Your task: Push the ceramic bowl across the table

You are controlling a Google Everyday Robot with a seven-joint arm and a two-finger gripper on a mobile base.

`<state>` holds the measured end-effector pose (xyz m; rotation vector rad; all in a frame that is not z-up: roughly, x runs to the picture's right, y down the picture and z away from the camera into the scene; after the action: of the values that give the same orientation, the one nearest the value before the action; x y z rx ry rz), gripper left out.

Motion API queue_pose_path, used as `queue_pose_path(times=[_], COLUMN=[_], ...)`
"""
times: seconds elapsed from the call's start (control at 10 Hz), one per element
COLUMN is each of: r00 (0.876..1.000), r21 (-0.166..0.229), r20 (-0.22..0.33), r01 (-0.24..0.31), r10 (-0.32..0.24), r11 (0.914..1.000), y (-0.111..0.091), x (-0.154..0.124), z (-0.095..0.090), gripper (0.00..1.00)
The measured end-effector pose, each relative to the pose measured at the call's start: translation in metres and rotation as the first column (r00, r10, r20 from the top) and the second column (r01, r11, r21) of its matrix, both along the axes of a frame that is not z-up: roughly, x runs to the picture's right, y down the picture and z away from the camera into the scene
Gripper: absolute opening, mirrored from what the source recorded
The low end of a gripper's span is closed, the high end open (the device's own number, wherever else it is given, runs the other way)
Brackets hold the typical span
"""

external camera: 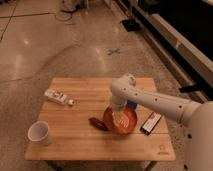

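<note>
Your ceramic bowl (120, 120) sits right of the table's (80, 142) centre, roughly midway between the far and near edges. The end effector (119, 116) reaches down into the bowl from 12 o'clock, and you cannot tell whether its fingers are spread or pressed together. A small dark brown object (96, 123) lies touching the bowl's rim at 9 o'clock, and a dark flat phone-like item (151, 123) lies just beside it at 3 o'clock, near the right edge. A blue thing (131, 104) peeks out behind the arm at 1 o'clock. You have bare wood toward 9 o'clock beyond the brown object, with the white cup (39, 133) at the near left corner and a white bottle (58, 97) toward 10 o'clock, near the left edge.
</note>
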<state>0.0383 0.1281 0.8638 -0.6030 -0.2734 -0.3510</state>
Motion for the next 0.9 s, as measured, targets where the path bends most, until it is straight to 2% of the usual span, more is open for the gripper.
queue_pose_path(times=[0.5, 0.9], r00=[0.998, 0.995], r21=[0.028, 0.036], r20=[0.044, 0.072], r01=[0.037, 0.070], r10=[-0.038, -0.072], r11=[0.9989, 0.9969], y=[-0.015, -0.016], x=[-0.029, -0.052], z=[0.014, 0.021], gripper=[0.65, 0.65])
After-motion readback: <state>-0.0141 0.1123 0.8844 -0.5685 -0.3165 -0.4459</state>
